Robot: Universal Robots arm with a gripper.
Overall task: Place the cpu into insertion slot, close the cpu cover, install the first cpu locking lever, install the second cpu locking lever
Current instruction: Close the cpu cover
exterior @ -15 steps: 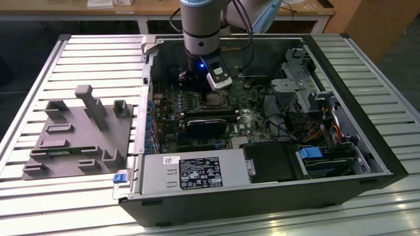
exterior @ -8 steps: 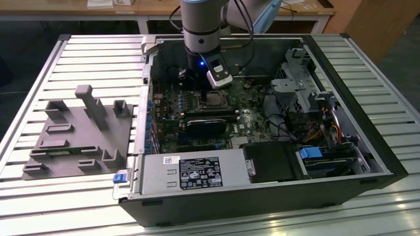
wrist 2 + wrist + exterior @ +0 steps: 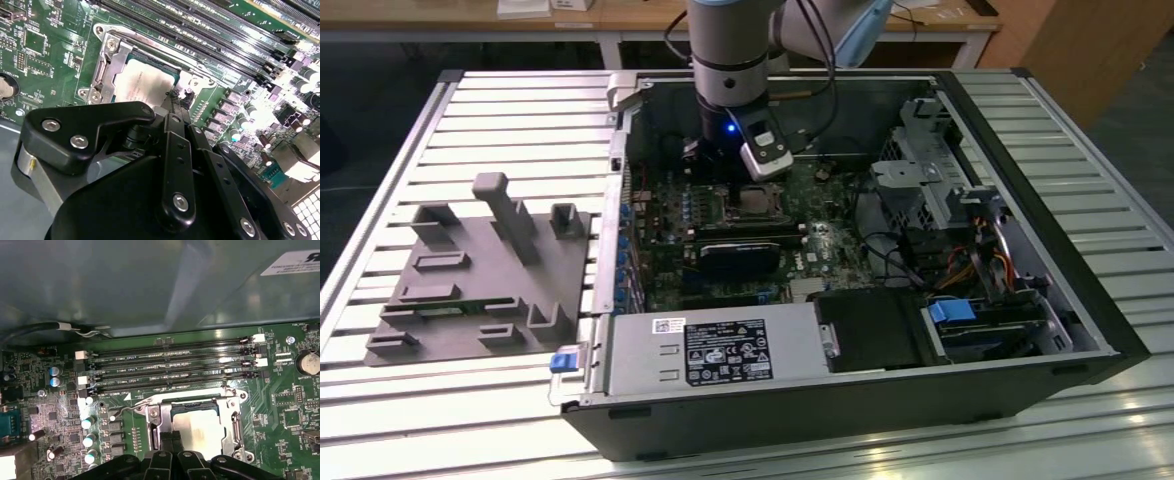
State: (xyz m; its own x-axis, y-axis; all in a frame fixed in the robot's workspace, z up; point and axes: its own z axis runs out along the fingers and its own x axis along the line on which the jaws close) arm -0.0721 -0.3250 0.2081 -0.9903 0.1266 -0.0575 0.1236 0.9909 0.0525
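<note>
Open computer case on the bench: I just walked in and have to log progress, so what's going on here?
A robot arm reaches into the computer case, its gripper at the edge of the insertion slot. The cpu already sits in it, with the cpu cover lying flat around it. One wire lever appears unlatched.

Exterior overview, both wrist views near insertion slot [image 3: 195, 407]

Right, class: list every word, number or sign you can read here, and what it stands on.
Power supply label: print and symbols, too small to read.
White sticker on the metal wall: blurred.
Motherboard lettering by the memory slots: "DIMM" and "CPU1".
</note>
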